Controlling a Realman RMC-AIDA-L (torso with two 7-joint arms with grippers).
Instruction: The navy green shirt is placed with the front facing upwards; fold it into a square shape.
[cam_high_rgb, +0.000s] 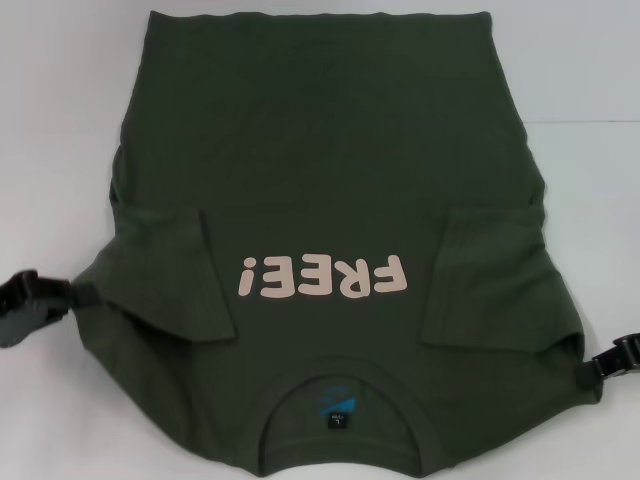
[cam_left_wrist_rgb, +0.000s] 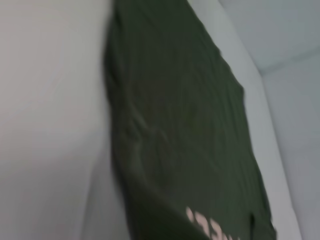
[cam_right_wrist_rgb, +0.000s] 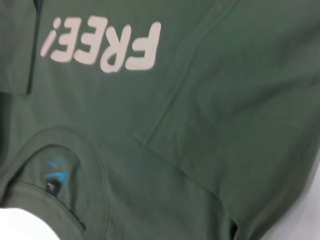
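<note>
The navy green shirt (cam_high_rgb: 330, 200) lies front up on a plain white bench (cam_high_rgb: 580, 60), collar (cam_high_rgb: 345, 395) nearest the robot and hem at the far edge. Both sleeves are folded inward over the chest, flanking the pale pink "FREE!" lettering (cam_high_rgb: 323, 277), and a small black tag (cam_high_rgb: 340, 421) with blue print sits inside the neck. The cloth covers most of the bench, leaving bare white at both sides. In the left wrist view the white surface meets a pale wall (cam_left_wrist_rgb: 295, 30) beyond the shirt. The left claw (cam_high_rgb: 80, 294) sits at the shirt's left shoulder edge and the right claw (cam_high_rgb: 592, 366) at the right one; whether either grips the fabric, I cannot tell.
</note>
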